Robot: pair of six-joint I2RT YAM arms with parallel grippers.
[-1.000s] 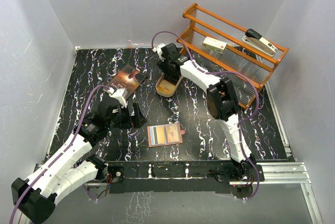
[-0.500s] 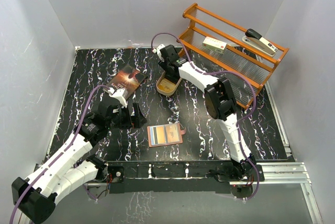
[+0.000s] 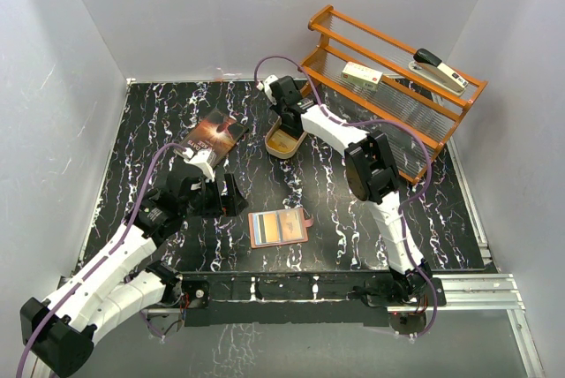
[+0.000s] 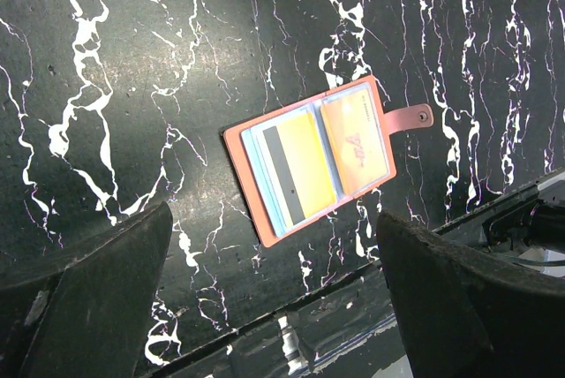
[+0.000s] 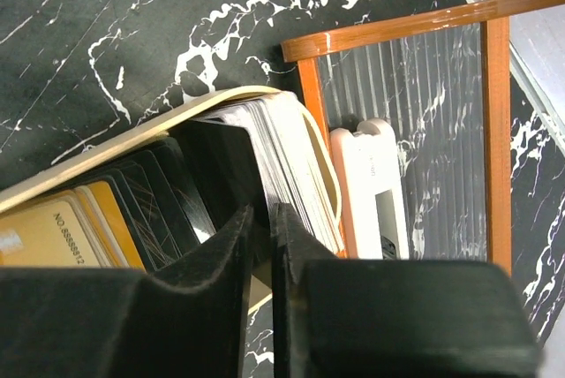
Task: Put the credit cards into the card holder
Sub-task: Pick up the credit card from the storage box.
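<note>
The card holder [image 3: 279, 228] lies open on the black marbled table, with yellow and orange cards in its slots [image 4: 309, 162]. My left gripper [image 3: 225, 197] hovers open just left of it, its fingers wide on either side in the left wrist view [image 4: 274, 217]. My right gripper [image 3: 287, 126] reaches down into the tan tin [image 3: 284, 142]. That tin holds a stack of credit cards [image 5: 291, 166] standing on edge, silvery, dark and gold. The right jaws [image 5: 269, 215] are pinched together on the edge of one dark card in that stack.
An orange rack [image 3: 397, 69] stands at the back right, with a white box [image 3: 362, 75] and a stapler [image 3: 439, 69] on it. A dark book [image 3: 216, 135] lies left of the tin. The rack's frame [image 5: 388, 29] is close beside the tin.
The right gripper has moved slightly up the table over the tin and closed its jaws on a card. The left arm and card holder have not moved.
</note>
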